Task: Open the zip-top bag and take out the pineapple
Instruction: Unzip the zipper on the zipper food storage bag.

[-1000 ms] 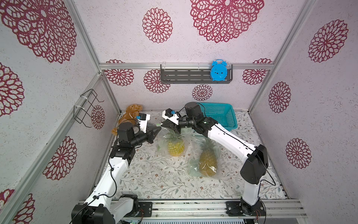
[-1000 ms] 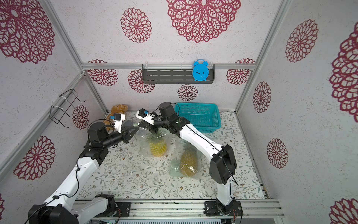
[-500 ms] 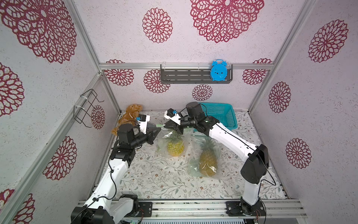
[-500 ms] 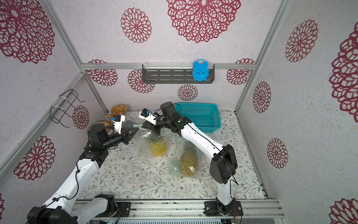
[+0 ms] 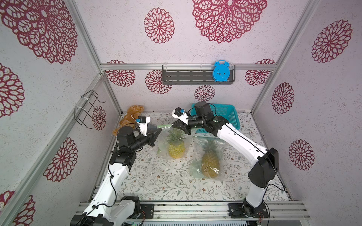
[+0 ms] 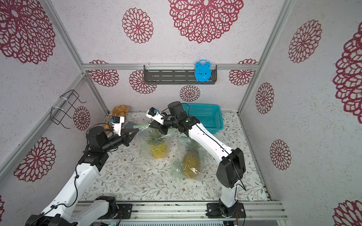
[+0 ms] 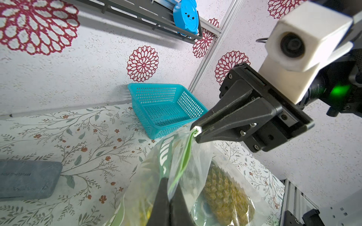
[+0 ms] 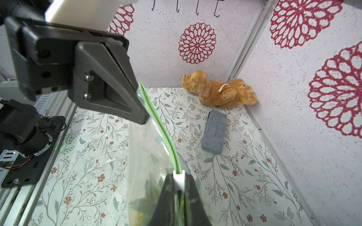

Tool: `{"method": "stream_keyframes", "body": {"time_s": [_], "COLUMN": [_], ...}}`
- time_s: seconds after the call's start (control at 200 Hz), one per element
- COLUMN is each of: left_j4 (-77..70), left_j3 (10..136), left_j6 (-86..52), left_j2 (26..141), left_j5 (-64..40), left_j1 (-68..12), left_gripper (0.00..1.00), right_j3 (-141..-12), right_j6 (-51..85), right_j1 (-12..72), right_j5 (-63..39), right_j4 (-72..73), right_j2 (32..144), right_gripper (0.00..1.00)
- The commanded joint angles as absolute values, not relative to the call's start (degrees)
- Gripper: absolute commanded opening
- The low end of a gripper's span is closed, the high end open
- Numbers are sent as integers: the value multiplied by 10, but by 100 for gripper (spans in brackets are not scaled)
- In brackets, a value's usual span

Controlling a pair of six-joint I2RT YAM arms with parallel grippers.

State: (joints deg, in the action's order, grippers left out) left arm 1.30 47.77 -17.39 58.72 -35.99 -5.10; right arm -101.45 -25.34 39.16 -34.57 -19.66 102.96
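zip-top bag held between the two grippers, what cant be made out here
- Zip track of the zip-top bag: how far it is parted; right gripper covers the white slider end, right wrist view.
- Pineapple inside: only a blur through plastic there.
- Plush toy: partly behind left arm's camera, both top views.
- Grey block: cut by left wrist view's edge, print unreadable.

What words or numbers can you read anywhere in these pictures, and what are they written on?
Nothing is clear enough to quote.
grey block: one line of letters along its face, too small and blurred to read.
zip-top bag: white letters on a green band, crumpled and partly hidden, unreadable.
blue clock: no numbers show on it.
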Motion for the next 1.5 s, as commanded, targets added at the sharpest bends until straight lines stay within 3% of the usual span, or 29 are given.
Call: {"method": "stream_keyframes", "body": {"time_s": [0.0, 1.496], "left_j4": [-5, 23], "left_j3": [473, 473], "left_j6": [-177, -174], "left_j2": [565, 543], "left_j5": [-317, -270], "left_j1": [-36, -30], "left_gripper": [0, 0], "right_j3": [-1001, -796], "right_j6": [-240, -241], "right_j1": [343, 249], "right_j5": [-277, -152], "right_j4": [-214, -218], "right_j2": [986, 833], "right_gripper": [2, 2]}}
